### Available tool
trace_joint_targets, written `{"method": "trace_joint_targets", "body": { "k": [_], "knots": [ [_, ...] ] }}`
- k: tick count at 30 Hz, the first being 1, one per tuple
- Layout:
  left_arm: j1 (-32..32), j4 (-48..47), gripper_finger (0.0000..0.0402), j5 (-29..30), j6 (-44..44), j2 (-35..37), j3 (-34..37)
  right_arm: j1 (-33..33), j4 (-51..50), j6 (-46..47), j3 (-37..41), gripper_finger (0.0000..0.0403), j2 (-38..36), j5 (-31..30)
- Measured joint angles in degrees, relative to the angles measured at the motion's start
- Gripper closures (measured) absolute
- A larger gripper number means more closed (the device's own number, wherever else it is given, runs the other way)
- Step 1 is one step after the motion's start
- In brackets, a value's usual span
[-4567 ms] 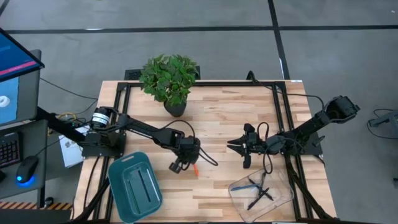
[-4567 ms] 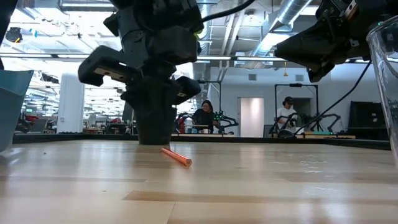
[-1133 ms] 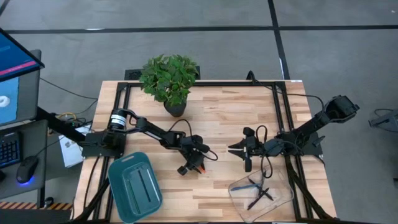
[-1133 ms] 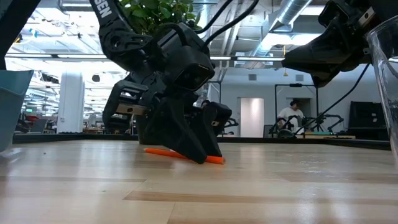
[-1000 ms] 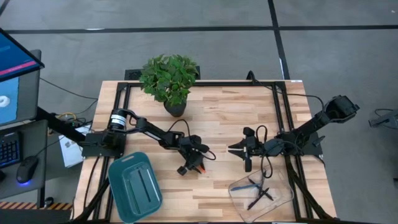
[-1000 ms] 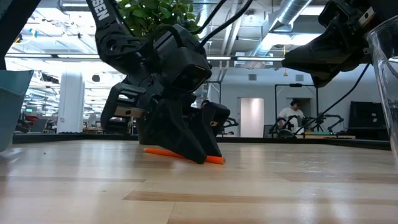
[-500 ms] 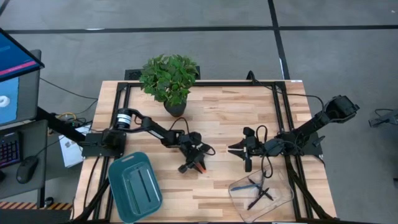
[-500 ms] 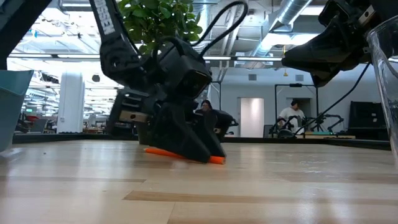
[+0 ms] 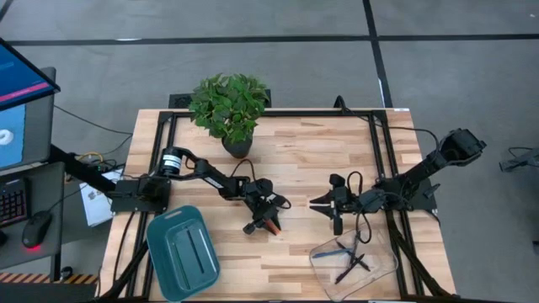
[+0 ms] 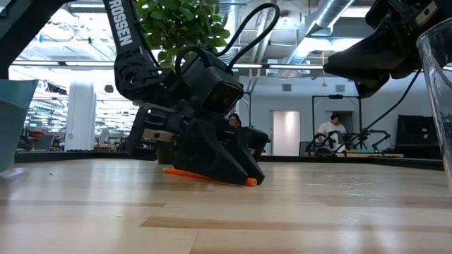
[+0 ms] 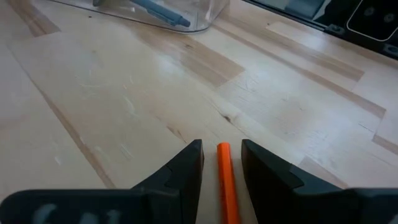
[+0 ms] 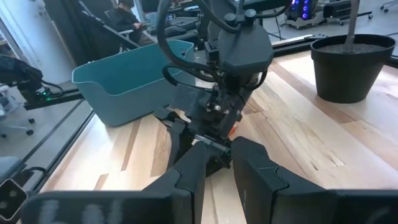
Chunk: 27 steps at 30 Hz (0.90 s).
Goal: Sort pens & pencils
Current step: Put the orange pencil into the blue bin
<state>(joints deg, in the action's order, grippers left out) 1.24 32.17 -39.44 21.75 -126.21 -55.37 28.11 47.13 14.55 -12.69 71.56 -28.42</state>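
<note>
Orange pencil [image 11: 225,184], flat on the bench near its centre: lies lengthwise between the spread, not yet pinching fingers of the left gripper [image 11: 221,163], tips down at the wood; right gripper [image 9: 324,203] farther off, fingers slightly parted, empty.

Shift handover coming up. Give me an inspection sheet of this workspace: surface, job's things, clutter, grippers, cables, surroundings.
Surface: wooden table, bare in the middle.
Job's things: orange pen lying on the table; dark and blue pens in the clear bin; teal tray is empty.
Clutter: potted plant at the far edge.
Grippers: left gripper down at the table, fingers straddling the orange pen, small gaps either side; right gripper hovering mid-table, holding nothing seen.
Cables: black loops on both arms.
Surroundings: person seated in the room behind; monitor left of the table.
</note>
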Motion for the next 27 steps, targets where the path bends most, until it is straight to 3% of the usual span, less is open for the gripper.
{"method": "trace_joint_targets", "body": {
  "k": [13,27],
  "knots": [
    [0.5,0.0,0.0297,-0.2,-1.5,0.0,0.0,1.9,0.0,0.0,0.0,0.0300,0.0,-0.1],
    [0.5,0.0,0.0385,0.3,-2.2,0.0,0.0,1.9,0.0,0.0,0.0,0.0300,0.0,-0.1]
  ]
}}
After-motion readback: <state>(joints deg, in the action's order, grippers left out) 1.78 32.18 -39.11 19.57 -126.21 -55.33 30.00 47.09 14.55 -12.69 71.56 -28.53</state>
